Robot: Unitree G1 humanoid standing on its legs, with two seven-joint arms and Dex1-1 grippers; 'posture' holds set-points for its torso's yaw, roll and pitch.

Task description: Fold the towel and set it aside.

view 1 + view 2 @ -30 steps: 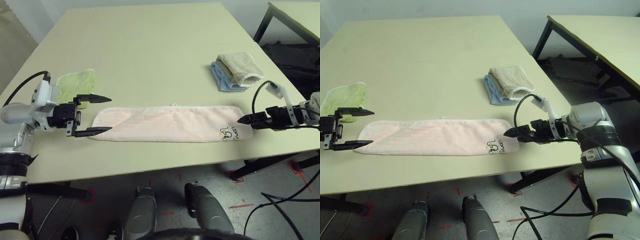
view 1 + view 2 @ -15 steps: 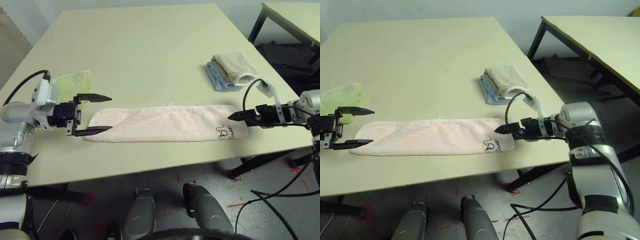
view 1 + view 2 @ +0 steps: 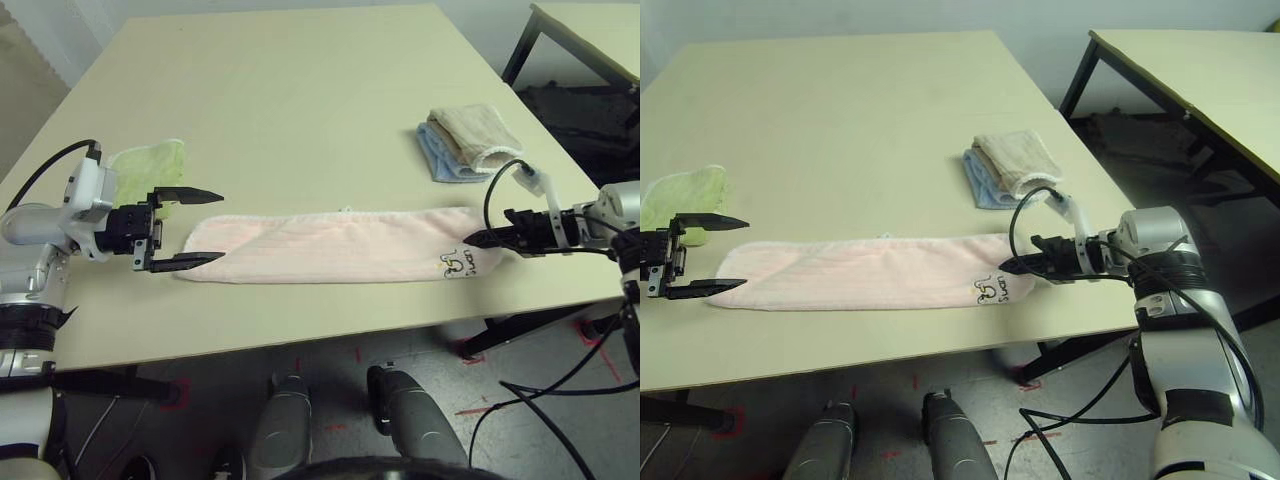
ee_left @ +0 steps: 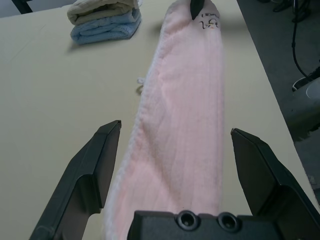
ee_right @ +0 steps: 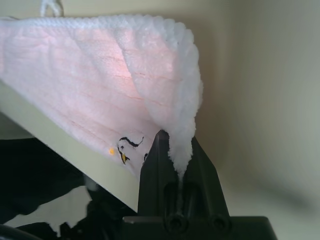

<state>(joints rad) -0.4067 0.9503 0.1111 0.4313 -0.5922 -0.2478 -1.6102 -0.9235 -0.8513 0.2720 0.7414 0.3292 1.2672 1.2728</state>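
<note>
Pink terry towel (image 3: 330, 247), white-edged, lies as a long folded strip left-to-right near the tabletop's (image 3: 300, 100) near edge, logo rightward. Right end effector (image 3: 1008, 266) pinches its right end; left end effector (image 3: 205, 228) gapes at its left end.

And the right gripper (image 5: 177, 150) has snapped closed! A second ago its black fingers were parted just off the logo end of the long pale pink terry towel (image 3: 330, 245); now they pinch that end's edge, and the cloth bunches up between them.
</note>
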